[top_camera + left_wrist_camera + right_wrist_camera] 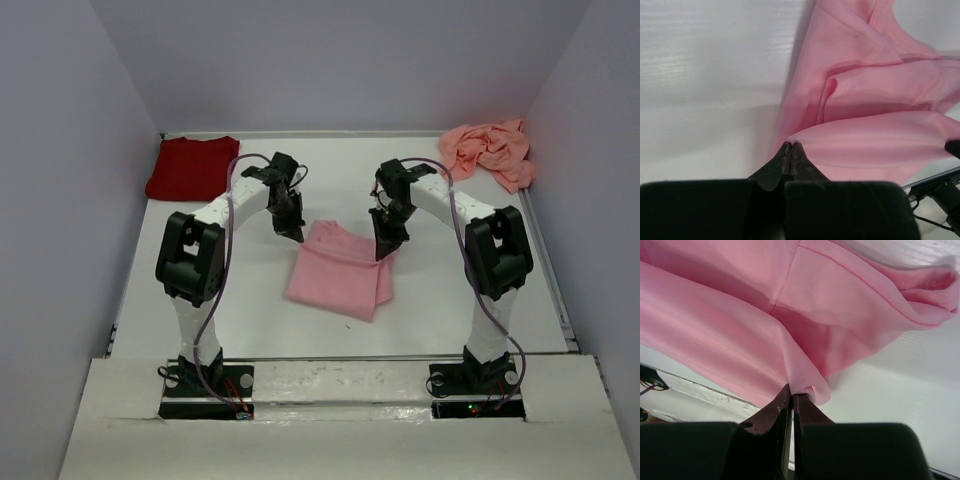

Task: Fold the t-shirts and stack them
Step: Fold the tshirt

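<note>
Pink cloth, the light pink t-shirt (340, 270), lies partly folded on the white table (450, 310). Left gripper (791, 146): jaws pressed together, pinching its far-left corner. Right gripper (791, 390): jaws pressed together, pinching a fold at its far-right corner. Dark red t-shirt (192, 167) lies flat, well apart beyond it to the left; salmon-pink t-shirt (492, 150) lies crumpled, well apart beyond it to the right.

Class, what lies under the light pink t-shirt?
White table shows around the light pink t-shirt; left pincer and right pincer pinch its far corners. Anything beneath its folds is covered.
</note>
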Controlling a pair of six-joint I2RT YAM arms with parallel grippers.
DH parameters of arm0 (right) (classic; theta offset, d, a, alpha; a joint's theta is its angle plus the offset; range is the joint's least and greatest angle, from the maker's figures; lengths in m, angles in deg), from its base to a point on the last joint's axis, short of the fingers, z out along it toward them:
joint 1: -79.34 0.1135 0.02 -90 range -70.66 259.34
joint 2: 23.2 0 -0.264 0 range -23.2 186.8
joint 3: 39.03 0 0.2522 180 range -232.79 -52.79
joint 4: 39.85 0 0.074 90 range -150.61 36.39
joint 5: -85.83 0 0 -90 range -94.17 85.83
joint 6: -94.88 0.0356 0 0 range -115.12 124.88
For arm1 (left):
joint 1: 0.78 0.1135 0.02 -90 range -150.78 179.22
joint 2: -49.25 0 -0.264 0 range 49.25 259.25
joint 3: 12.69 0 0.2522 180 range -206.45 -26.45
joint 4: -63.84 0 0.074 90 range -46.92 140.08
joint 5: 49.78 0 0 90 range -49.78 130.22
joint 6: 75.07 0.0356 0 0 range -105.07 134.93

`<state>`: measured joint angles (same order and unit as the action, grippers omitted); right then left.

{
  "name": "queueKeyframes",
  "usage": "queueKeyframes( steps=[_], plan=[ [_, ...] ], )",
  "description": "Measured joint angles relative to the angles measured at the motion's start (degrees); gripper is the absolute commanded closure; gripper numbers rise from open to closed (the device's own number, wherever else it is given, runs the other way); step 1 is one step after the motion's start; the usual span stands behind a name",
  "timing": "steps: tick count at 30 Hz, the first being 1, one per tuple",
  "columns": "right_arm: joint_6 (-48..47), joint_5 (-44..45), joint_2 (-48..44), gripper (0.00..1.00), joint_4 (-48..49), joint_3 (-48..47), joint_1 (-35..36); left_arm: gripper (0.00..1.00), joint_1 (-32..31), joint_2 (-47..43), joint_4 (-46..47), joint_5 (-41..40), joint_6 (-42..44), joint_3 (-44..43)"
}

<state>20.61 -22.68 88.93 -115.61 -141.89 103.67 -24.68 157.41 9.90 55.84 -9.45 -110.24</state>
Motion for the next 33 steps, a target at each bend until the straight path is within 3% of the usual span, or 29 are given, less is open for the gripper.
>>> queueKeyframes(
  steps=[4, 7, 8, 9, 10, 11, 22, 26, 31, 33],
  plan=[
    [0.61, 1.84, 0.0, 0.42, 1.01, 0.81, 0.0, 0.92, 0.0, 5.53, 1.84, 0.35, 0.37, -3.56],
    [1.03, 3.65, 0.0, 0.23, 1.49, 2.27, 0.0, 0.71, 0.0, 7.76, 2.91, 0.33, 0.55, -4.33],
    [1.05, 4.42, -0.04, 0.23, 1.79, 2.75, 0.0, 0.64, 0.0, 7.91, 3.08, 0.09, 0.48, -4.33],
    [1.18, 5.22, -0.07, 0.2, 1.9, 2.93, 0.0, 0.43, 0.0, 7.89, 3.41, -0.07, 0.42, -4.33],
    [1.4, 5.66, -0.11, 0.2, 2.05, 2.93, 0.0, 0.05, 0.0, 7.76, 3.85, -0.17, 0.35, -4.35],
    [1.51, 6.14, -0.31, 0.2, 2.38, 2.93, 0.0, 0.01, 0.02, 7.56, 4.5, -0.35, 0.26, -4.35],
    [3.15, 8.63, -7.32, 0.18, 3.76, 4.35, -0.31, 0.01, 2.6, -2.67, 9.66, 0.28, -0.13, -4.37],
    [4.42, 6.84, -11.28, 0.13, 5.81, 9.66, -2.34, 0.01, 4.04, -5.77, 11.19, 1.77, 0.04, -4.15],
    [6.91, 2.01, -13.62, 0.1, 10.73, 18.99, -7.74, 0.02, 5.2, -6.45, 16.81, 7.23, 0.28, 2.4],
    [8.52, -0.66, -14.14, 0.1, 14.08, 23.58, -10.25, 0.09, 5.77, -6.4, 18.69, 9.88, 0.15, 5.88]
  ],
)
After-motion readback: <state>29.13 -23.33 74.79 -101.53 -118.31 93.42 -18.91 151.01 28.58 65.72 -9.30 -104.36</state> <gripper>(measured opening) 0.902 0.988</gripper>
